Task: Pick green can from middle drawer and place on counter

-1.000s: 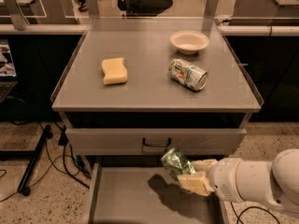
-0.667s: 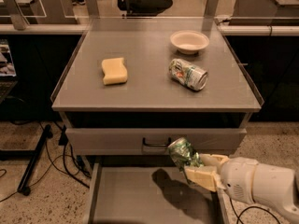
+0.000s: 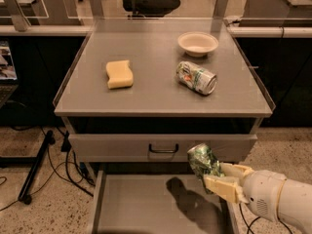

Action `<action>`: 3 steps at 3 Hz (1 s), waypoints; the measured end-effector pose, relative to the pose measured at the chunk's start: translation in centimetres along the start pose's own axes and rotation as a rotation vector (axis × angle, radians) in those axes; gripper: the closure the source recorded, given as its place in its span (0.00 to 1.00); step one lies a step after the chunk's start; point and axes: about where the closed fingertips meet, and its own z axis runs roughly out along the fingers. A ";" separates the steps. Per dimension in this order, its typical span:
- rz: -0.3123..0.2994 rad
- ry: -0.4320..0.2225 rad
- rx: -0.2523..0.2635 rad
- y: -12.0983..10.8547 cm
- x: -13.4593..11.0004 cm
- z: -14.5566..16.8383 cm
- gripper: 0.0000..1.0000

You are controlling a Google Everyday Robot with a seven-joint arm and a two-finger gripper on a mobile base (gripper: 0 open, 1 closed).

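So the white arm [image 3: 279,200] comes in low from the bottom right, pretty much level. Its gripper [image 3: 214,174] is clamped around the green can [image 3: 204,160], holding it tilted in the air over the right side of the open middle drawer [image 3: 129,206]. On the counter [image 3: 151,99] sit a sponge [image 3: 119,74], a bowl [image 3: 198,43] and a pale can [image 3: 196,77] lying on its side.

gripper [image 3: 215,174] holding green can [image 3: 202,159] above open middle drawer [image 3: 136,204], lower right, below counter [image 3: 156,94] level
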 end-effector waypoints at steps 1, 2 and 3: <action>-0.036 -0.038 -0.007 1.3 -2.1 -0.5 1.00; -0.143 -0.091 -0.008 4.2 -8.5 -2.3 1.00; -0.261 -0.114 0.013 6.4 -15.3 -3.6 1.00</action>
